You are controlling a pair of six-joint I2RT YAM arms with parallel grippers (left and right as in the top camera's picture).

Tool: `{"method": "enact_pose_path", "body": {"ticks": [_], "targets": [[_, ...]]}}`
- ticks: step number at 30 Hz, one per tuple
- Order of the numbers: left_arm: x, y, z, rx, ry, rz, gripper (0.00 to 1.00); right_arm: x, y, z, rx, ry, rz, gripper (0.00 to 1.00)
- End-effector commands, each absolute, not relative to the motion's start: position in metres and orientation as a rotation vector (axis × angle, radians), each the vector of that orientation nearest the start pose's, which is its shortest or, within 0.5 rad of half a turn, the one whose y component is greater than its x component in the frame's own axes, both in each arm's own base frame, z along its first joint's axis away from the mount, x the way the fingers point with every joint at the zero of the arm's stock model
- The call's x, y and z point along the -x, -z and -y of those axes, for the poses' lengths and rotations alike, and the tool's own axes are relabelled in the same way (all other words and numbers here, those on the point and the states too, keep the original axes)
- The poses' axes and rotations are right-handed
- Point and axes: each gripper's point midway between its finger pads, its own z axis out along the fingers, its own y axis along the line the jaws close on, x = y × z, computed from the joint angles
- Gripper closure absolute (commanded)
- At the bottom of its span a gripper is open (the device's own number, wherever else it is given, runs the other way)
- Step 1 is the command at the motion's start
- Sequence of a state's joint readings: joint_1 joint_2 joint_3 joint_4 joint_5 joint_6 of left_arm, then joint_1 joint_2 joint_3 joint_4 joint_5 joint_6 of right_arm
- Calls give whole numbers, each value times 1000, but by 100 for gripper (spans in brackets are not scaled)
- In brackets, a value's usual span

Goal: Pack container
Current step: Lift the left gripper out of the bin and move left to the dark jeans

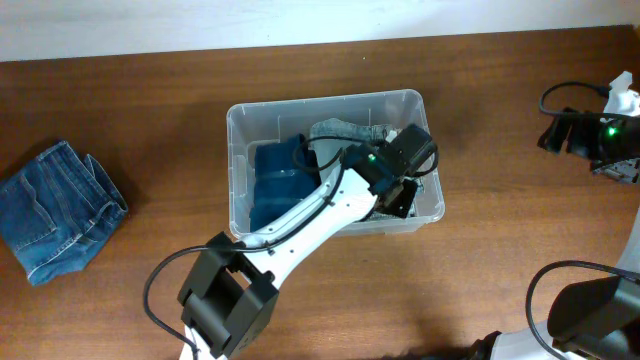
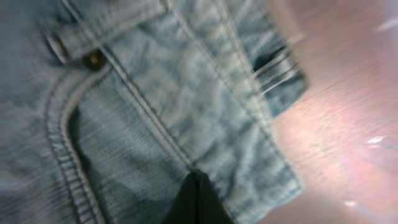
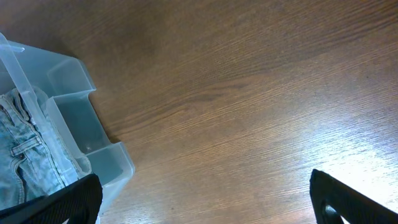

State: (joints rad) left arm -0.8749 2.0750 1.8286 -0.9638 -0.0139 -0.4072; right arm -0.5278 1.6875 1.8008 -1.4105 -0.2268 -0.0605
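While the left claw [image 1: 402,198], grip unclear, overhangs jeans [image 2: 186,93] in the container [image 1: 325,101], the right claw [image 3: 205,208] gapes.

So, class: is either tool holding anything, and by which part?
Right tool: open above the table, holding nothing. Left tool: close against light jeans inside the container; whether it grips them cannot be told.

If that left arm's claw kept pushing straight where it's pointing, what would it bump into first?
The pale denim garment lying inside the container. The left gripper looks very close to the cloth, though the exact depth is unclear.
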Motion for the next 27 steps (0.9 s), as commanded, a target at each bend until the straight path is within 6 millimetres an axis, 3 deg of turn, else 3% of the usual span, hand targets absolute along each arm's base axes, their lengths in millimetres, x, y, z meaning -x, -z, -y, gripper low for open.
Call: {"method": "enact_pose_path", "body": {"ticks": [1,4,7,8,13,19,27], "targets": [[-335,-171,366,-590,360,-2647,100,-325,-233,147,-600,-184,-2735,1],[-352,-201,338,-502,320,-2602,99,-325,-233,147,-600,-184,-2735,1],[-370,-226,296,-383,236,-2570,99,-325,-233,147,-600,-184,-2735,1],[-379,-237,266,-307,170,-2560,99,-325,-233,147,-600,-184,-2735,1],[-392,-260,166,-67,-66,-2559,99,-325,-233,147,-600,-184,-2735,1],[-392,-265,46,247,-316,-2600,99,-325,-233,147,-600,-184,-2735,1],[-381,-261,-83,719,-428,-2564,100,-325,-233,147,-601,-184,-2735,1]]}}
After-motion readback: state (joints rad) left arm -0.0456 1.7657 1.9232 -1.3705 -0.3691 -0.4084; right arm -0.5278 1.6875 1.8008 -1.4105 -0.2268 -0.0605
